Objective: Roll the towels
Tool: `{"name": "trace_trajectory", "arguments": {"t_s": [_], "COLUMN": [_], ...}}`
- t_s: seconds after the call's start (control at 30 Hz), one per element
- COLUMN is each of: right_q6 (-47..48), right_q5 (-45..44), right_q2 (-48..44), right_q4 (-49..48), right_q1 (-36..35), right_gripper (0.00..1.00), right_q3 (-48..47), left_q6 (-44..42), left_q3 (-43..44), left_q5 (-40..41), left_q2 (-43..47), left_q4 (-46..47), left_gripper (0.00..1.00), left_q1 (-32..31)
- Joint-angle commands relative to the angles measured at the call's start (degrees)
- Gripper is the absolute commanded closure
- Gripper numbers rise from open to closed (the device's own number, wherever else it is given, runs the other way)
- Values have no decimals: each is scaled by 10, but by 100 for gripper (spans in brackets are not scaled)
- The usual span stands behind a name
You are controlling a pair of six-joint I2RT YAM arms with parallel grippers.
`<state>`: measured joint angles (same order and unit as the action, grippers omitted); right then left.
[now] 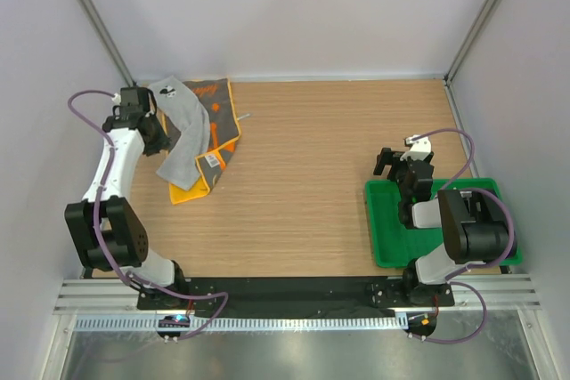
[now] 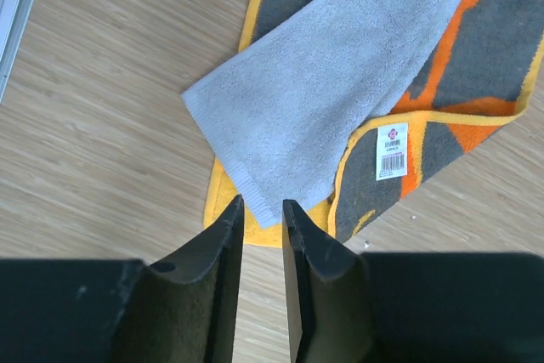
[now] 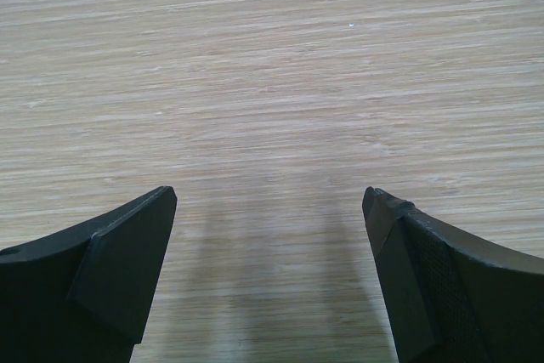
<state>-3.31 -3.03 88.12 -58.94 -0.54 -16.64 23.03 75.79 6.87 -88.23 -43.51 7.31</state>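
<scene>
The two towels lie overlapped at the table's far left. The light grey towel (image 1: 181,140) (image 2: 331,82) runs diagonally across the dark grey and orange towel (image 1: 220,117) (image 2: 489,57), which has a white label near one corner. My left gripper (image 1: 161,136) (image 2: 262,204) hovers at their left side, its jaws a narrow gap apart with nothing clamped. In the left wrist view, the grey towel's near corner sits just beyond the tips. Far to the right, my right gripper (image 1: 385,163) (image 3: 270,197) is wide open over bare wood.
A green plastic tray (image 1: 383,233) sits at the near right, with the right arm over it. White walls and metal posts close in the table at the back and sides. Bare wood (image 1: 303,184) lies between the towels and the tray.
</scene>
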Motion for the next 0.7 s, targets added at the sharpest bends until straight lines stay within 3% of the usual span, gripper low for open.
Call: {"name": "trace_trajectory", "arguments": {"t_s": [0.0, 0.2, 0.37, 0.53, 0.67], "right_q6": [-6, -6, -6, -6, -7], "right_q5": [-1, -1, -1, -1, -1], "right_q2": [-1, -1, -1, -1, -1], "right_q4": [-9, -8, -9, -9, -9], "right_q1": [-3, -2, -2, -3, -2], "right_gripper": [0, 0, 0, 0, 0], "right_q3": [-1, -1, -1, -1, -1], "left_q6": [-28, 32, 68, 84, 70], "left_q3": [-6, -19, -106, -140, -146], "left_q5": [-6, -12, -51, -50, -37], "left_q2": [13, 25, 57, 95, 122], "left_q4": [-4, -29, -12, -7, 10], "left_gripper": [76, 60, 59, 57, 55], "left_q1": [10, 14, 14, 7, -57]}}
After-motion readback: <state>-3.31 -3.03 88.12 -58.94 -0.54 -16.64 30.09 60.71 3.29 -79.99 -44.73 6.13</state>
